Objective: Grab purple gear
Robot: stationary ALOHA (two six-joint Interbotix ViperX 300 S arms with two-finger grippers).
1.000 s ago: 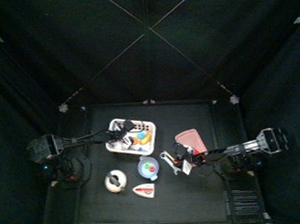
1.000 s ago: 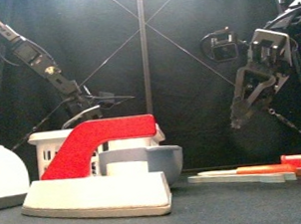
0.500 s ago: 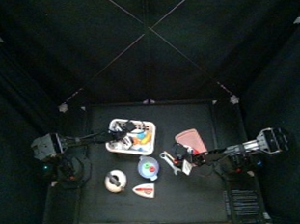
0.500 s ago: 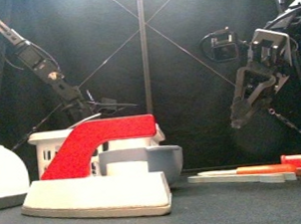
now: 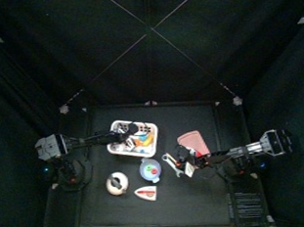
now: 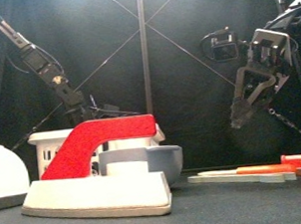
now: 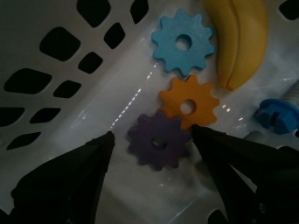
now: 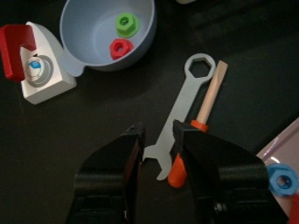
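The purple gear [image 7: 158,142] lies flat on the floor of the white basket [image 7: 70,66], next to an orange gear [image 7: 193,99] and a blue gear [image 7: 184,46]. My left gripper [image 7: 152,136] hangs open just above the purple gear, one jaw on either side of it, not touching. In the top view the left gripper [image 5: 119,139] is over the basket [image 5: 132,126]. My right gripper [image 8: 158,131] is open and empty, hovering over a wrench [image 8: 187,92] and a screwdriver [image 8: 193,140]; it hangs high in the front view [image 6: 249,99].
A banana [image 7: 239,39] and a small blue part [image 7: 278,115] also lie in the basket. A blue bowl [image 8: 100,44] holds a green and a red piece. A red-and-white toy iron [image 6: 99,169] stands at the front. A pink tray [image 5: 193,140] lies right of the basket.
My left arm has shifted slightly right and down over the basket. The right arm has not moved.
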